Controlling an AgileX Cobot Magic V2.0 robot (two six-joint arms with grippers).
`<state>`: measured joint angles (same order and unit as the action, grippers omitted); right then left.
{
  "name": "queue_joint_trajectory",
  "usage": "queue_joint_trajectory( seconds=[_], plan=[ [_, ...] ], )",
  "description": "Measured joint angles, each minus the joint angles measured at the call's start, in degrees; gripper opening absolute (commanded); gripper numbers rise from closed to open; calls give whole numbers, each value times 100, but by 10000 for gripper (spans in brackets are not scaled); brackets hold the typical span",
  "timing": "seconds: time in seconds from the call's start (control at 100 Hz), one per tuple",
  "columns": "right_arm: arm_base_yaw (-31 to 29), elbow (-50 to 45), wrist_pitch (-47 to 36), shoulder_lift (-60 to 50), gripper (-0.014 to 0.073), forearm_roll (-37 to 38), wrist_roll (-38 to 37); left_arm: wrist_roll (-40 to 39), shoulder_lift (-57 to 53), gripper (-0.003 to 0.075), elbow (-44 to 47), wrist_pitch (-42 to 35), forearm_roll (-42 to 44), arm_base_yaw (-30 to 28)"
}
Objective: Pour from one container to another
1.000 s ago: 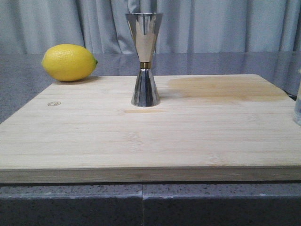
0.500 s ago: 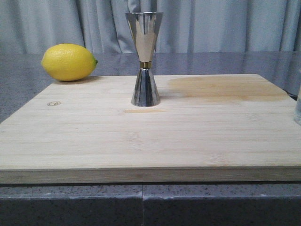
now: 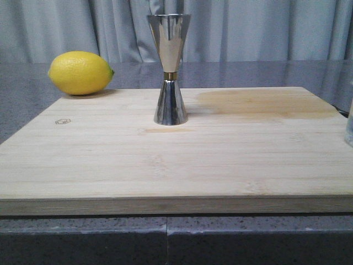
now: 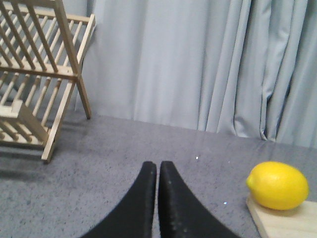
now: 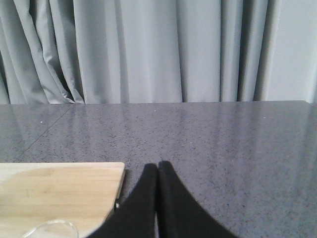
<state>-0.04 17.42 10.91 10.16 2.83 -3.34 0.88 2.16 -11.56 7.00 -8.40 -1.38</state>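
A steel jigger (image 3: 170, 69) stands upright mid-board, wide cup up. A clear glass (image 3: 349, 126) sits at the board's right edge.

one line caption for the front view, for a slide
Steel jigger upright on bamboo cutting board, lemon behind its far-left corner, no arms in frame.

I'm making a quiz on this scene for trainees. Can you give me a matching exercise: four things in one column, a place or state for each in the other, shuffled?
1. lemon
2. jigger
3. left end effector
4. drying rack

a. shut, holding nothing
b. upright on the cutting board
c. wooden, near the curtain
d. at the board's far left corner

Pairs: 1-d, 2-b, 3-a, 4-c
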Motion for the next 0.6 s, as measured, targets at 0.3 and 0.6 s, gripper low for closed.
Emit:
queue_joint_trajectory(
  seconds=[0.3, 0.6],
  plan=[
    [0, 1437, 399, 1678, -53, 99, 0, 0, 1686, -17, -2050, 1588, -594, 0],
    [0, 1787, 398, 2453, 405, 140, 0, 861, 2828, 307, -2773, 1771, -1589, 0]
  ],
)
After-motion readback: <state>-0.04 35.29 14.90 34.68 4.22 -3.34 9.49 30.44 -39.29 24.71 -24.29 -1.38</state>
